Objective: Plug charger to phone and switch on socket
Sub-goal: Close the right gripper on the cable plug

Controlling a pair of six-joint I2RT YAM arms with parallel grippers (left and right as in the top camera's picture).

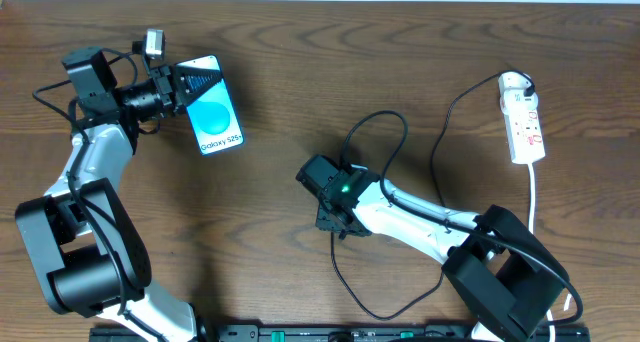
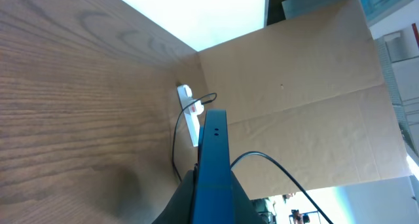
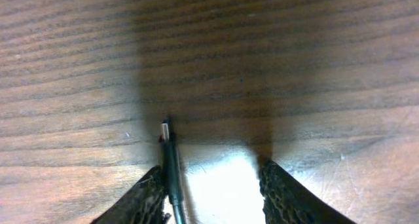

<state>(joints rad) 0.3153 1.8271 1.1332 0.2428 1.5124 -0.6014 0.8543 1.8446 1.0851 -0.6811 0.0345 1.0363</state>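
Black charger (image 3: pixel 171 165) tip lies on the table (image 3: pixel 294 54) against one finger of my right claw (image 3: pixel 211 177), whose fingers stand apart, nothing pinched yet. My left claw (image 1: pixel 192 82) clamps the phone (image 1: pixel 215 122), far left. Next, I judge: pinch the plug squarely, then carry it across.

Dark wooden table (image 1: pixel 300 72) carries the charger (image 3: pixel 171 170) and socket (image 1: pixel 526 128).

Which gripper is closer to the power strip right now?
Right. The right gripper is mid-table over the charger plug, with the power strip off toward the far right. The left gripper is at the far left, holding the phone.
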